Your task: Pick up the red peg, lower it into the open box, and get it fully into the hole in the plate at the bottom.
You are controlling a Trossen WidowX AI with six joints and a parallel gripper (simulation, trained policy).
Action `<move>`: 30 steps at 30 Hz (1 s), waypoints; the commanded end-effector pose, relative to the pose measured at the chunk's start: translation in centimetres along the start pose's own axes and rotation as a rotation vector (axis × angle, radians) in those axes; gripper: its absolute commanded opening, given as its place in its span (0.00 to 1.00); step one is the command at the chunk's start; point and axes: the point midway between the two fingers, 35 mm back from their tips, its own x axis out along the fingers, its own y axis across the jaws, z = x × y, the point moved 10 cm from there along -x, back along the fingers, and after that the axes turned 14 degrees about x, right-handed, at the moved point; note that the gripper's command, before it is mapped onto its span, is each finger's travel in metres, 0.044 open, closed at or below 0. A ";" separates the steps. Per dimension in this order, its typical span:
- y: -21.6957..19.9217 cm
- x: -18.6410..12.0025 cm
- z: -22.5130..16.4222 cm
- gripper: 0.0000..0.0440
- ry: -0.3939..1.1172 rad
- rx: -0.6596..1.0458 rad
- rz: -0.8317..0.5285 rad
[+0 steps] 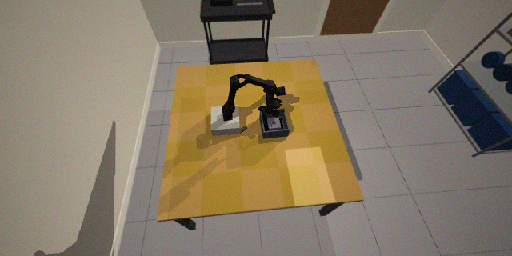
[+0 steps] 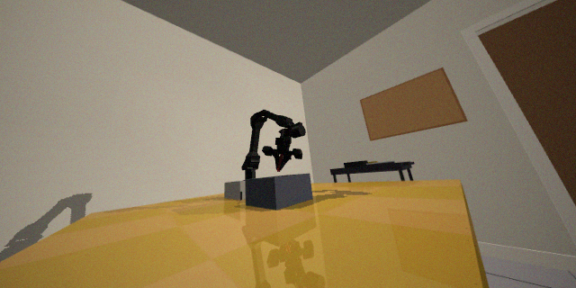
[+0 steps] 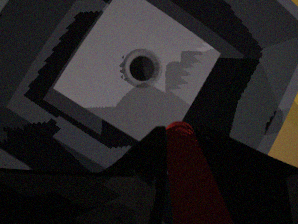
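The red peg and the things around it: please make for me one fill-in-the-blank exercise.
1. The peg held by the gripper is coloured ____.
2. The plate lies inside the open ____.
3. In the middle of the plate there is a round ____.
4. The wheel-less-looking white block under the arm's foot stands on the ____.

Missing words: red; box; hole; table

The yellow table (image 1: pixel 224 188) (image 2: pixel 202 243) looks smooth and shiny, like a mirror at six o'clock from the box. The box (image 1: pixel 276 134) (image 2: pixel 279 193) (image 3: pixel 90 145) looks dull, like plain plastic. The plate (image 1: pixel 274 123) (image 3: pixel 100 65) inside looks smooth and dull too.
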 end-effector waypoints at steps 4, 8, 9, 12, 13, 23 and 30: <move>0.7 1.9 2.2 0.00 0.032 -0.023 0.030; 1.0 3.2 3.1 0.00 0.052 -0.049 0.050; 1.1 3.6 3.2 0.00 0.058 -0.058 0.055; 1.2 4.6 3.4 0.01 0.081 -0.089 0.063; 1.3 4.9 3.4 0.03 0.090 -0.101 0.064; 1.9 7.2 4.6 0.37 0.142 -0.176 0.087; 3.7 6.7 6.4 0.76 0.176 -0.175 0.125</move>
